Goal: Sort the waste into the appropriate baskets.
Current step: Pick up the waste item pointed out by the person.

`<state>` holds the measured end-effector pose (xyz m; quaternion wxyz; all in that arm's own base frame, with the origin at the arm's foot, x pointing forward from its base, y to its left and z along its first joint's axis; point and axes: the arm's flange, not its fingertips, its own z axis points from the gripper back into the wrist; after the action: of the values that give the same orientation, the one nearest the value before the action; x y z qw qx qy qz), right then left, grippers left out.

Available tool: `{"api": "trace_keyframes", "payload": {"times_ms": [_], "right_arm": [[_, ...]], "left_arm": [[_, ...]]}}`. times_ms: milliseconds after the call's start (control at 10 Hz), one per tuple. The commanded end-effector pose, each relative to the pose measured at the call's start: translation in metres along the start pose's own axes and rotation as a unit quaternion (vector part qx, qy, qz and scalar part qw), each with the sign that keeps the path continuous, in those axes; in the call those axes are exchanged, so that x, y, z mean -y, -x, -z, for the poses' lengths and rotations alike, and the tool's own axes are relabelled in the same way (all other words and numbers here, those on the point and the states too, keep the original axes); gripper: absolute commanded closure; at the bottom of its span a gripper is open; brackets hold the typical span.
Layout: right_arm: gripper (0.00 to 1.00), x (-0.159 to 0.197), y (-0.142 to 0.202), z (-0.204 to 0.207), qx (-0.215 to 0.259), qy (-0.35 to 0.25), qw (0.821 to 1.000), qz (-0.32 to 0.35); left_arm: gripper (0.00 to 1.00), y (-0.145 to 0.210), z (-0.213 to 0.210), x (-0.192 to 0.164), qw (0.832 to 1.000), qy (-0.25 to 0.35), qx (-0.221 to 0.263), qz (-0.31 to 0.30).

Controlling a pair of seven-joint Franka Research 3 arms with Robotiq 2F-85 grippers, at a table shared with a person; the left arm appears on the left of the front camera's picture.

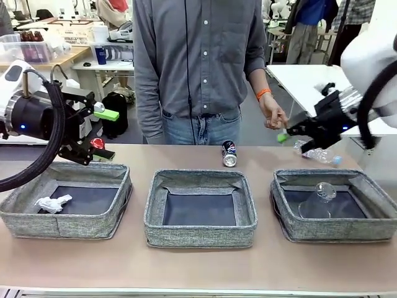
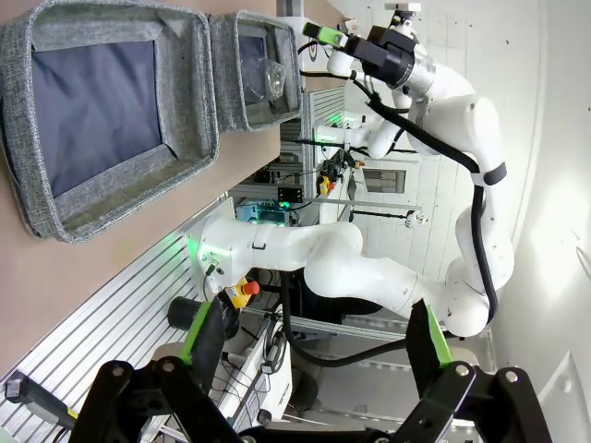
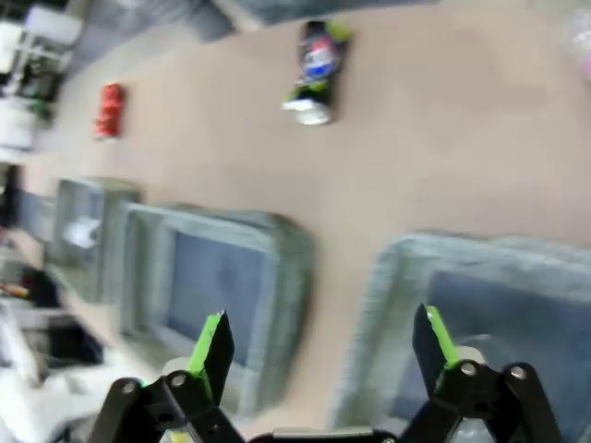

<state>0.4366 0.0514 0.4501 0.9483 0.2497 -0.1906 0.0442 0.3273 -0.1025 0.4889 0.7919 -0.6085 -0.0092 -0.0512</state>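
Note:
Three grey baskets stand in a row. The left basket point(image 1: 62, 225) holds a crumpled white paper wad point(image 1: 53, 203). The middle basket point(image 1: 200, 236) has nothing in it. A clear plastic cup point(image 1: 319, 197) lies in the right basket point(image 1: 335, 231). On the table behind them lie a dark blue can point(image 1: 229, 153), a red can point(image 1: 97, 144) and a clear blue-capped bottle point(image 1: 316, 153). My left gripper point(image 1: 108, 134) hangs open over the far left of the table, just in front of the red can. My right gripper point(image 1: 293, 140) is open in the air just left of the bottle, with nothing between its fingers point(image 3: 432, 337).
A person stands at the far side, one hand point(image 1: 273, 115) lowered close to my right gripper. The right wrist view is blurred and shows the blue can point(image 3: 314, 69), the red can point(image 3: 109, 109) and the baskets below. The left wrist view looks past the table's near edge.

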Motion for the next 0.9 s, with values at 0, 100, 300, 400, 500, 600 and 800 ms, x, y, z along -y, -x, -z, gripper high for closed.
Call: {"api": "trace_keyframes", "payload": {"times_ms": [0,100,300,400,500,600,800], "right_arm": [[0.0,0.002,-0.017,-0.013,0.084,0.304,0.919,-0.238],[0.0,0.003,-0.022,-0.015,0.108,0.373,0.909,-0.152],[0.0,0.008,-0.009,-0.01,-0.001,0.061,0.996,-0.06],[0.0,0.008,-0.009,-0.01,-0.001,0.061,0.996,-0.06],[0.0,0.009,-0.015,-0.016,0.008,0.112,0.989,-0.097],[0.0,0.013,-0.024,-0.013,-0.02,0.145,0.978,-0.15],[0.0,0.037,-0.074,-0.001,-0.084,0.154,0.961,-0.212]], "left_arm": [[0.0,0.0,-0.001,0.004,1.0,0.002,0.002,-0.002],[0.0,0.0,-0.001,0.004,1.0,0.002,0.002,-0.002],[0.0,0.0,-0.001,0.004,1.0,0.002,0.002,-0.002],[0.0,0.0,-0.001,0.004,1.0,0.002,0.002,-0.002],[0.0,0.0,-0.001,0.004,1.0,0.002,0.002,-0.002],[0.0,0.0,-0.001,0.004,1.0,0.002,0.002,-0.002],[0.0,0.0,-0.001,0.004,1.0,0.002,0.002,-0.002]]}}
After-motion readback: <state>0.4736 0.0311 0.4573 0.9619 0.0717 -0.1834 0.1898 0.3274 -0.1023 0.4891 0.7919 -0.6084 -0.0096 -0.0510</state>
